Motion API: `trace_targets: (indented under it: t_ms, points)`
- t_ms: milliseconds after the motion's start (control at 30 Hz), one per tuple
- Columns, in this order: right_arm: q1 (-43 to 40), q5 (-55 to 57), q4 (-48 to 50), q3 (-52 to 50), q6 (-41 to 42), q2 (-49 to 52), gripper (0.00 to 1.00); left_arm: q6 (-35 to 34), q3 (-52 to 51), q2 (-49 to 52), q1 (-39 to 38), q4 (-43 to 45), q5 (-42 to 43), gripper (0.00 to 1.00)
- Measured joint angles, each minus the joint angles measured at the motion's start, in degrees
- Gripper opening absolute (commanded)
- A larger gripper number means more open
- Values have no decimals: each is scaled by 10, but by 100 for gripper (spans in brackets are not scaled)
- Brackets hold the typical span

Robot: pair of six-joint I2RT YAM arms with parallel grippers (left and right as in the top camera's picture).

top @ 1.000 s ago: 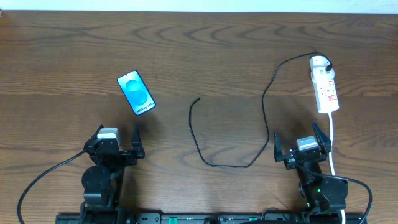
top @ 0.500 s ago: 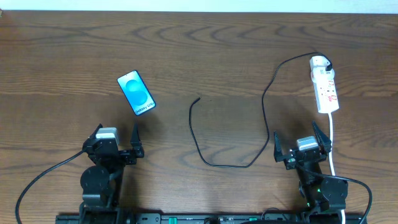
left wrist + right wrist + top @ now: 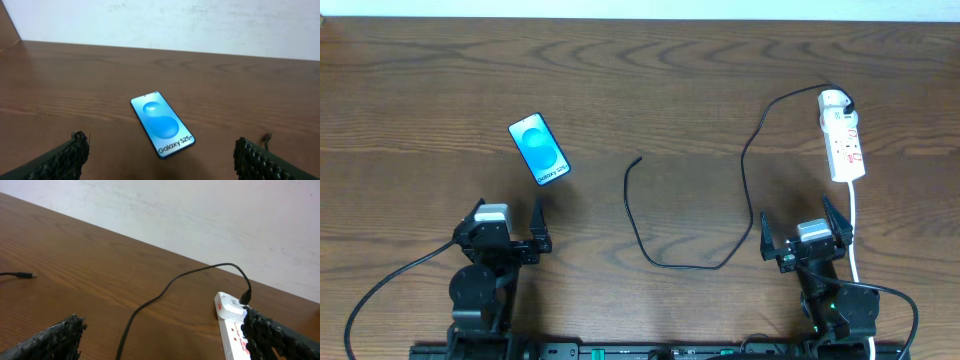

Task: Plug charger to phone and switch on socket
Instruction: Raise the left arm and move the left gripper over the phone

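The phone lies face up on the table at the left, blue screen with "Galaxy S25+"; it also shows in the left wrist view. The black charger cable runs from the socket strip at the far right, loops down and ends at a loose plug tip mid-table. The right wrist view shows the cable, the tip and the strip. My left gripper is open and empty, just in front of the phone. My right gripper is open and empty, in front of the strip.
The strip's white cord runs down the right side next to my right arm. A white wall stands behind the table's far edge. Bare wooden table lies between phone and cable.
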Motion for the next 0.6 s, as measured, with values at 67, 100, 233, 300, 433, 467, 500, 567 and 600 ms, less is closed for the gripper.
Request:
trace_targets:
  t_ms: [67,100,233,300,433,467,500,567,600]
  points:
    - [0,0,0,0,0,0,99,0,7,0,0,0,0,94]
    - [0,0,0,0,0,0,99,0,11,0,0,0,0,94]
    - [0,0,0,0,0,0,99,0,20,0,0,1,0,94]
    - [0,0,0,0,0,0,99,0,23,2,0,0,0,94]
    - [0,0,0,0,0,0,99,0,37,17,0,0,0,94]
    - [0,0,0,0,0,0,99,0,42,23,0,0,0,94]
    - [0,0,0,0,0,0,99,0,47,29,0,0,0,94]
    - [0,0,0,0,0,0,99,0,58,44,0,0,0,94]
    - [0,0,0,0,0,0,99,0,64,54,0,0,0,94]
